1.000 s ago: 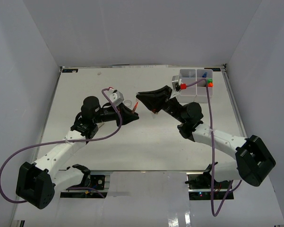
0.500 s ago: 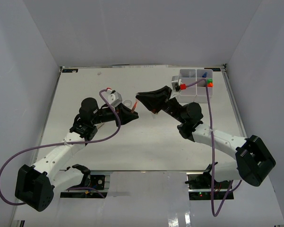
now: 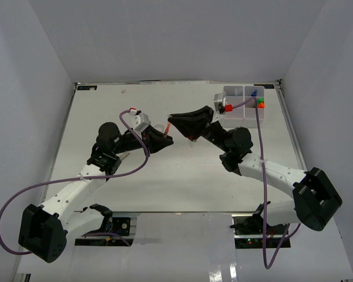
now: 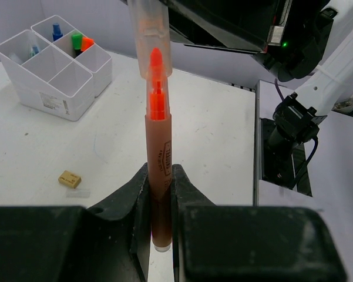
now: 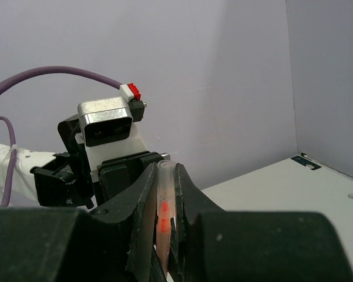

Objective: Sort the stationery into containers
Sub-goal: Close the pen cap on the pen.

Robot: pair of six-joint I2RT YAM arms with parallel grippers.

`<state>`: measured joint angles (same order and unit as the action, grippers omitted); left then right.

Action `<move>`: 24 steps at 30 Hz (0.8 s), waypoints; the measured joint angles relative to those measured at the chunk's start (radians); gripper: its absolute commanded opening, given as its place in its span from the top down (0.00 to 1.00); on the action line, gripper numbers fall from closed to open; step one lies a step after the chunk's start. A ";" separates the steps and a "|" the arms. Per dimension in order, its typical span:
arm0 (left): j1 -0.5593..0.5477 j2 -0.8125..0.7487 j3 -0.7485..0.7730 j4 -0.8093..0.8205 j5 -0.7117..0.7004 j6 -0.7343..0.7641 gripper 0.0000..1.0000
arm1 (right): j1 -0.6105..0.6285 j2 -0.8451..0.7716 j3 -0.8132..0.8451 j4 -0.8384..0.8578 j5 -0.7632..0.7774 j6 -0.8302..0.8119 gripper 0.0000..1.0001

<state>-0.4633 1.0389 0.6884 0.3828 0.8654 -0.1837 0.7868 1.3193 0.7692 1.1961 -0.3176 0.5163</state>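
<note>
- Since the earlier frame, your left arm has risen a little, and the two tools now meet in mid-air over the middle of the table.
- Your left gripper is pressed together on the barrel of an orange-tipped marker, held upright.
- Your right gripper pinches a clear cap. The cap covers only the very end of the orange tip and is not seated.
- The container stands well apart at the table's far right. A tan block lies loose on the table.
- Risk: if the cap and barrel are out of line, pushing could lever the marker out of your hold.
- Risk: if you release before the cap seats, it would likely drop.
</note>
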 measured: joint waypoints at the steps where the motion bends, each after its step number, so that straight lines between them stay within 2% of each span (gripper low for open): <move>1: 0.000 0.000 0.000 0.008 0.002 -0.003 1.00 | 0.000 0.003 0.005 0.003 -0.001 0.000 0.85; 14: -0.003 0.018 0.001 0.098 0.006 -0.032 1.00 | 0.003 0.021 0.033 0.004 -0.025 0.000 0.80; 20: -0.004 0.018 0.001 0.121 0.007 -0.039 1.00 | 0.003 0.021 0.040 0.004 -0.026 -0.003 0.71; 24: -0.006 0.018 0.001 0.146 0.006 -0.042 1.00 | 0.004 0.018 0.040 -0.027 -0.029 -0.013 0.61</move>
<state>-0.4690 1.0573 0.6891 0.5289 0.8715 -0.2253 0.7906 1.3369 0.8097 1.1690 -0.3466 0.5030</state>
